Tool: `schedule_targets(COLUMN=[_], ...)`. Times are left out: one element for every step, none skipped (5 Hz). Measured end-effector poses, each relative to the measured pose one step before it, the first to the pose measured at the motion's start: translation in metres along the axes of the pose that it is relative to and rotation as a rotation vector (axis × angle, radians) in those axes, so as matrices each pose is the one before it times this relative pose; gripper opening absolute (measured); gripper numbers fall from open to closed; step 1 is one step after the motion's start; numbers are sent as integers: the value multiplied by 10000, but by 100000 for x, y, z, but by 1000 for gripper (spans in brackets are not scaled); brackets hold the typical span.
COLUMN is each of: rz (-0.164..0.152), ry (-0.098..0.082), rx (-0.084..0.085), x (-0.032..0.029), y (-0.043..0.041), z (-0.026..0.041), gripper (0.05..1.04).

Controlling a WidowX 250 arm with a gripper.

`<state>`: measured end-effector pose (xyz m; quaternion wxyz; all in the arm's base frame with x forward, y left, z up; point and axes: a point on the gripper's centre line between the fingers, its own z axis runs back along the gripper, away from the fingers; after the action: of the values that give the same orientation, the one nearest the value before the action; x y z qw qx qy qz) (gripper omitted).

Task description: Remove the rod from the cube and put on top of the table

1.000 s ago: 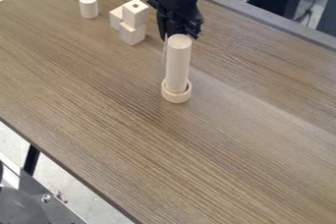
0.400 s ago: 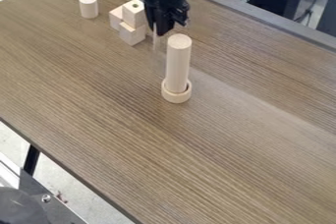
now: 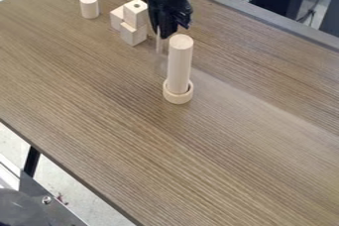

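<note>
My pincer [image 3: 163, 33] pinches the rod [image 3: 159, 44] | out of the cube [image 3: 135, 18] | left: I lay it on the tabletop [image 3: 232, 145]

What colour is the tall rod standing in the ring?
Pale, light wood, seen in the camera view.

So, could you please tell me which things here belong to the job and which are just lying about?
Job: thin rod, holed cube, gripper, table.

Just lying about: thick rod, ring, short cylinder, other two cubes.
</note>
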<state>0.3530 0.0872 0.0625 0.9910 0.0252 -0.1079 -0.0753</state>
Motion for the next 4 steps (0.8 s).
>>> schedule_targets(rz=[0,0,19,-20], ry=[166,28,5,23], rx=[-153,-12,-25,-23], x=[-69,-41,75,-37], y=[-85,-16,51,-37], z=[-885,-53,9,0], gripper=[109,109,133,335])
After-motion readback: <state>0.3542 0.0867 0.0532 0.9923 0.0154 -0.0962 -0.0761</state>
